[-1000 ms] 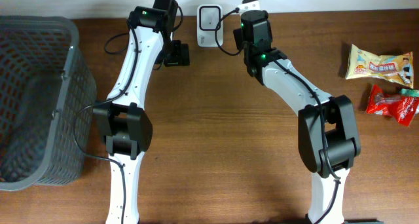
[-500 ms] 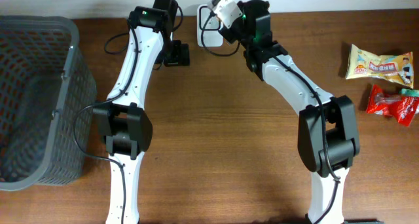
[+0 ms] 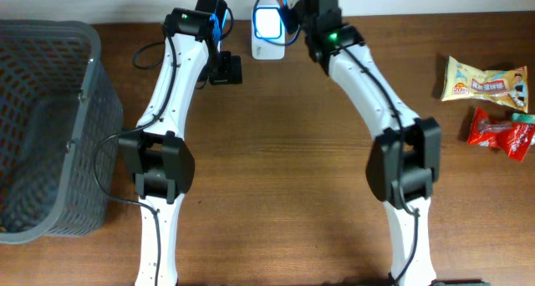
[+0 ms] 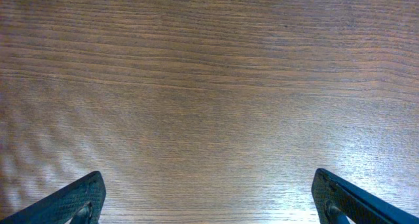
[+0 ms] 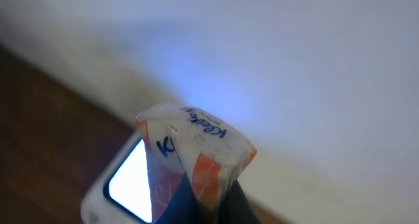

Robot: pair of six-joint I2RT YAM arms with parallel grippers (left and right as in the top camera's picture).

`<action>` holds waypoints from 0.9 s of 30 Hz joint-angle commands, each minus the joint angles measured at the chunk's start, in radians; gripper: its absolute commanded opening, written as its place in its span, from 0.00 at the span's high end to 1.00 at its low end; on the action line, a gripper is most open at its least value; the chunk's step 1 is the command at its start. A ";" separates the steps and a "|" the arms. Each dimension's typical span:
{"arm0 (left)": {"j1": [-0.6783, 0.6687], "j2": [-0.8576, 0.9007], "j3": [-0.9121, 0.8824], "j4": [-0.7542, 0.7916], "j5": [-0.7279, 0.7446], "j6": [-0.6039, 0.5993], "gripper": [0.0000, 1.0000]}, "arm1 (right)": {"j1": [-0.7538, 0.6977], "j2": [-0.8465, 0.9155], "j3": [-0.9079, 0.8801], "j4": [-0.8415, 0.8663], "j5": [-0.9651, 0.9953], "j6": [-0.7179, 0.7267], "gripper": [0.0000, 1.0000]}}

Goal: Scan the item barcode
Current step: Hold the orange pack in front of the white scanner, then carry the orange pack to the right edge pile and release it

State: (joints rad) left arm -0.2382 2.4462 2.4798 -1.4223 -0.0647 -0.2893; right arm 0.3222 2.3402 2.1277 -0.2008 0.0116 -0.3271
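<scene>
Scan step in hand: R gripper (image 5: 208, 196) pinching packet (image 5: 193, 149) close by lit scanner (image 3: 267, 23) at 12 o'clock, L gripper (image 4: 209, 201) spread, idle; next carries packet to the right and releases it.
</scene>
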 commanded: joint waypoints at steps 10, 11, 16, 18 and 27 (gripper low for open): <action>-0.001 0.009 0.008 0.000 -0.011 -0.013 0.01 | 0.011 0.084 0.006 0.015 -0.018 -0.108 0.96; -0.001 0.009 0.008 0.000 -0.011 -0.013 0.01 | 0.003 0.058 0.006 0.015 0.018 -0.079 0.96; -0.001 0.009 0.008 0.000 -0.011 -0.013 0.01 | -0.200 -0.140 0.010 -0.161 0.106 0.292 0.96; -0.001 0.009 0.008 0.000 -0.011 -0.013 0.01 | -0.331 -0.156 0.010 -0.367 0.106 0.364 0.96; -0.001 0.009 0.008 0.000 -0.011 -0.013 0.01 | -0.848 -0.119 -0.113 -0.735 0.147 0.363 0.96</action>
State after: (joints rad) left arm -0.2390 2.4466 2.4798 -1.4216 -0.0647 -0.2928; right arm -0.4454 2.2116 2.0808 -0.9447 0.1394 0.0269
